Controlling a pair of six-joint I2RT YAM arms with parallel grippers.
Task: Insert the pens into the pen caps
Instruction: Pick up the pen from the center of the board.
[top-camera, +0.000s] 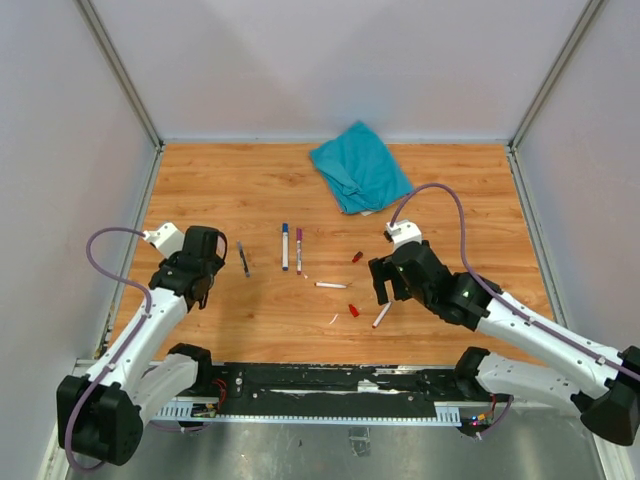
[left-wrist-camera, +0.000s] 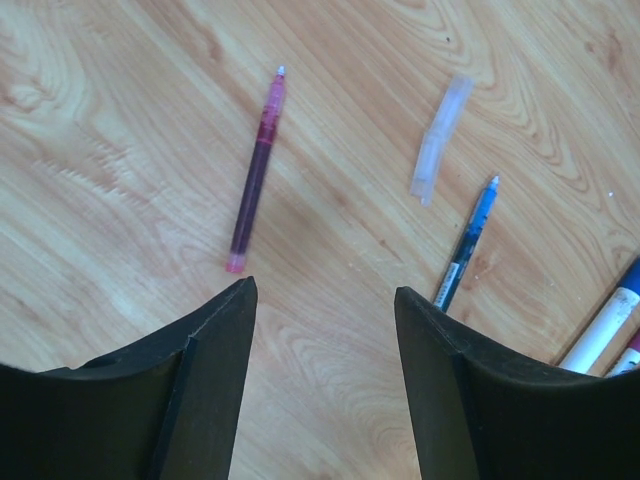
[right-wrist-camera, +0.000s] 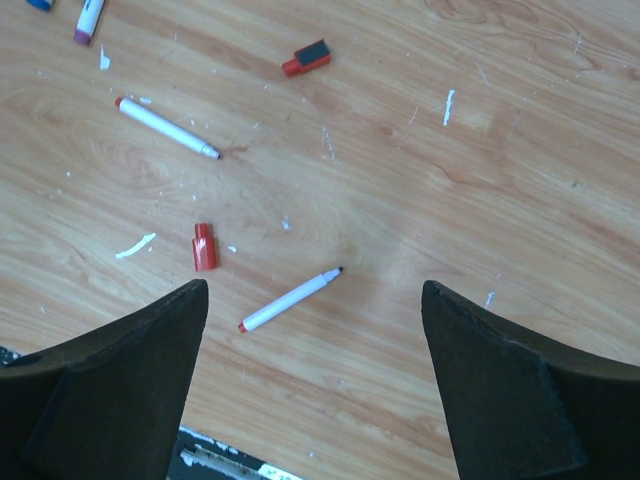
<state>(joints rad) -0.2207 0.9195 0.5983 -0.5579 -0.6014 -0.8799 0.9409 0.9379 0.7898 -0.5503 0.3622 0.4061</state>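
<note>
Two uncapped white pens lie in the right wrist view, one (right-wrist-camera: 290, 300) just ahead of my open right gripper (right-wrist-camera: 314, 285), the other (right-wrist-camera: 167, 127) further off. A red cap (right-wrist-camera: 204, 246) lies between them, and a red-and-dark cap (right-wrist-camera: 306, 59) beyond. From above, the right gripper (top-camera: 392, 290) hovers by the tip of the near pen (top-camera: 382, 315), clear of the red cap (top-camera: 353, 310). My left gripper (left-wrist-camera: 325, 287) is open and holds nothing. Ahead of it lie a thin pink pen (left-wrist-camera: 255, 175), a clear cap (left-wrist-camera: 440, 140) and a thin blue pen (left-wrist-camera: 468, 245). The left gripper (top-camera: 203, 288) stands left of a thin dark pen (top-camera: 243, 258).
A blue-capped pen (top-camera: 285, 245) and a purple-capped pen (top-camera: 298, 250) lie side by side mid-table. A crumpled teal cloth (top-camera: 360, 165) sits at the back. White scraps (right-wrist-camera: 134, 245) dot the wood. The black base rail (top-camera: 330, 385) runs along the near edge.
</note>
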